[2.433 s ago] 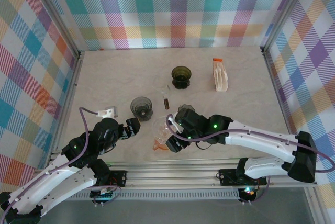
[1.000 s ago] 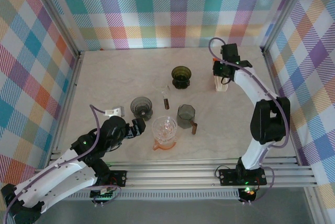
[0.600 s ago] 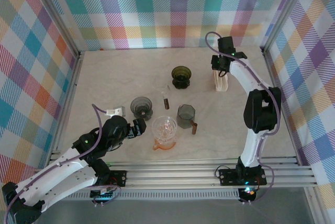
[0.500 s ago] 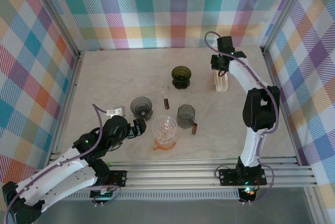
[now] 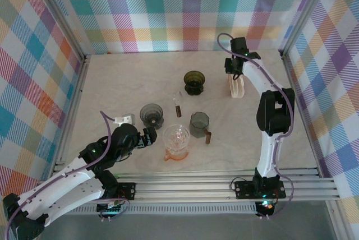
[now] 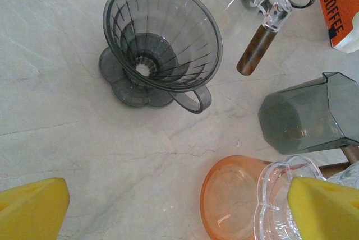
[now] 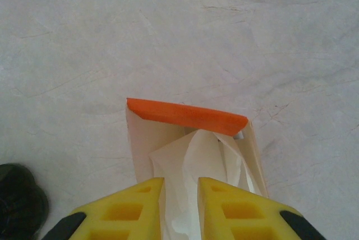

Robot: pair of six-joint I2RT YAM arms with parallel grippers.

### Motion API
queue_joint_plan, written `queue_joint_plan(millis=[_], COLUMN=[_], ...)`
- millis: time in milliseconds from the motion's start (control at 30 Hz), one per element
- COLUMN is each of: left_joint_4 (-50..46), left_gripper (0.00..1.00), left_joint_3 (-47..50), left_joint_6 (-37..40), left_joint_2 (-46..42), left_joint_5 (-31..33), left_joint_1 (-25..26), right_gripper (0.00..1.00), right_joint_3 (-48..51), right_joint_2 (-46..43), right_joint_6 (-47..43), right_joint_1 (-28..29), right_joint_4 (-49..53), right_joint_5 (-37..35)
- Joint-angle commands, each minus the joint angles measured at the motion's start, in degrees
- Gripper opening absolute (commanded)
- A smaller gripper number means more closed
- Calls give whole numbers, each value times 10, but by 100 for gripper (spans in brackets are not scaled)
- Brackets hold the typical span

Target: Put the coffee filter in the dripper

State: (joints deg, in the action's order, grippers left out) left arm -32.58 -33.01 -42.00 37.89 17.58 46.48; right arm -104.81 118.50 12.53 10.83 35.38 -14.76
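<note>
Right gripper (image 7: 180,184), jaws narrow on coffee filter (image 7: 197,149) inside filter box (image 7: 185,115): should lift straight above box, one sheet only.

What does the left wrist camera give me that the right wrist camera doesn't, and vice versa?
Left wrist: the grey dripper, the grey cup, the clear dripper on its orange base, and the left gripper wide open. Right wrist: white coffee filter paper rising from the filter box's open top, between the narrowly parted fingers of the right gripper. Both: the filter box, the dark green dripper, the marble table.
</note>
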Motion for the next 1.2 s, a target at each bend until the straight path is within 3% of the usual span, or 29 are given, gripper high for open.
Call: queue_joint_plan(millis=[0,333,667,1167], left_joint_4=[16,16,12,12], left_gripper=[100,100,100,100], left_joint_3=[-2,-2,1,6], left_joint_6=[13,14,12,11], left_joint_2=[-1,-2,-11,-20], left_joint_5=[12,12,15,12], left_joint_1=[4,4,3,3], right_gripper=[22,20,0,0], right_joint_3=[-23,-42,-43,24], right_joint_2=[13,34,25,-81], right_joint_6=[-11,-15,-23,-30], right_joint_1=[-1,-1,0,7], right_joint_4=[20,35,32,6], right_joint_5=[-15,-23,-30,-31])
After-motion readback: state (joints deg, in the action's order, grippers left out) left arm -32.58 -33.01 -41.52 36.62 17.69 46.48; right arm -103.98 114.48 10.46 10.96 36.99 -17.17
